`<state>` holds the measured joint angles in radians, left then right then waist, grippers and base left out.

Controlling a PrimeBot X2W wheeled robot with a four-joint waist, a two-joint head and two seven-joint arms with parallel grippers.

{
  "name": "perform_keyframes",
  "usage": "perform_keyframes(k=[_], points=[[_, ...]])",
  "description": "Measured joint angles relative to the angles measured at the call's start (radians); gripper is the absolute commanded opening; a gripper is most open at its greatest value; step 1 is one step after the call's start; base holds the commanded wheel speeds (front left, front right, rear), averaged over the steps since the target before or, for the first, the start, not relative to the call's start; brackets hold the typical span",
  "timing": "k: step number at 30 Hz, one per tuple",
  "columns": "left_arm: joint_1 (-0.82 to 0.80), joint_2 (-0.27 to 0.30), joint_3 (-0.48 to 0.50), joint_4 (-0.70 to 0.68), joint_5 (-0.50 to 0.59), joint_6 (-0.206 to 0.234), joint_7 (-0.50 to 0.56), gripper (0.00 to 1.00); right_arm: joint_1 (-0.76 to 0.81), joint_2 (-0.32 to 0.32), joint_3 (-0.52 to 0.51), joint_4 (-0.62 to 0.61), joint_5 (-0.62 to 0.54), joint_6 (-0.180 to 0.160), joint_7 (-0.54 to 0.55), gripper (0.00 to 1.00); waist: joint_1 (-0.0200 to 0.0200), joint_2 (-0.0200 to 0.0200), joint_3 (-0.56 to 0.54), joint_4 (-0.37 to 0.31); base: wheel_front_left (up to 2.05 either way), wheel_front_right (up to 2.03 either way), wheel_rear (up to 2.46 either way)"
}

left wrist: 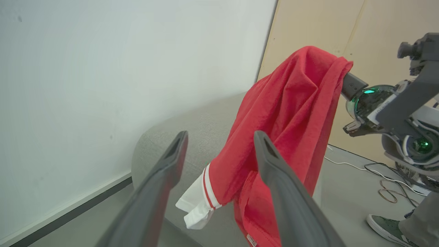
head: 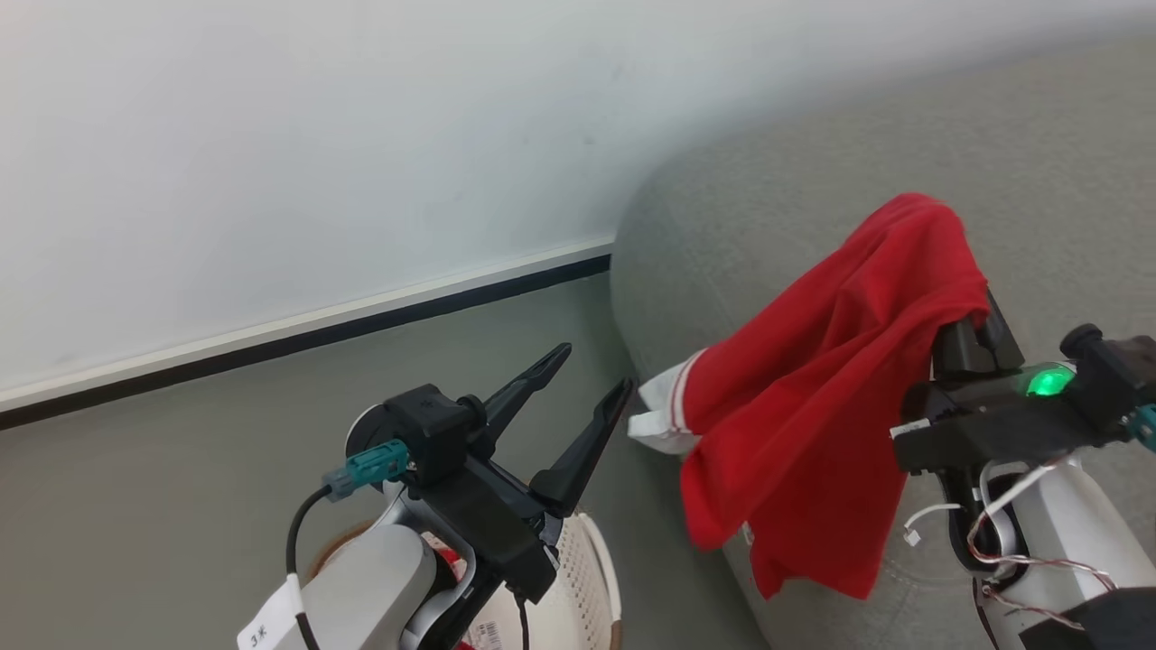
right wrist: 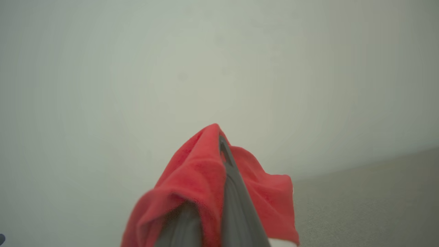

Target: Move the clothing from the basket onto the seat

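Seat behind red, wht-trimmed clothing

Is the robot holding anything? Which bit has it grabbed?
The right gripper is shut on the red garment, pinching a bunched fold at its top; the rest hangs down. The left gripper is open and empty.

Lab mock-up of a living room: grey sofa and bare wall beyond the left gripper; plywood panel and loose cables to its right.

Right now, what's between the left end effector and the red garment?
Nothing; the head view shows bare floor between left end effector and garment.
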<state>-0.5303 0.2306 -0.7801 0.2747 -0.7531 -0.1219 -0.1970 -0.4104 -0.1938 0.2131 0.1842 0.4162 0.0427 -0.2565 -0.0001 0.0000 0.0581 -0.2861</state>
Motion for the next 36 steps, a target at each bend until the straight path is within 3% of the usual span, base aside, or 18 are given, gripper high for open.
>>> perform_keyframes(k=[15, 23, 36], points=[[0.001, 0.024, -0.014, -0.035, 0.033, 0.025, 0.002, 1.0, 0.052, 0.004, -0.058, -0.217, -0.02, 0.012, 0.0, 0.0, 0.0001, 0.0, 0.044, -0.144, 0.0, 0.0, 0.0], [-0.015, 0.019, -0.027, -0.037, 0.038, 0.025, 0.014, 1.0, 0.039, -0.006, -0.091, -0.28, -0.021, 0.036, 0.0, 0.0, 0.0002, 0.0, 0.083, -0.173, 0.0, 0.0, 0.0], [-0.045, 0.031, -0.052, -0.101, 0.088, 0.033, 0.052, 1.0, -0.211, -0.142, -0.19, -0.243, 0.048, 0.072, -0.001, 0.0, 0.0002, 0.0, 0.171, -0.155, 0.0, 0.0, 0.0]])
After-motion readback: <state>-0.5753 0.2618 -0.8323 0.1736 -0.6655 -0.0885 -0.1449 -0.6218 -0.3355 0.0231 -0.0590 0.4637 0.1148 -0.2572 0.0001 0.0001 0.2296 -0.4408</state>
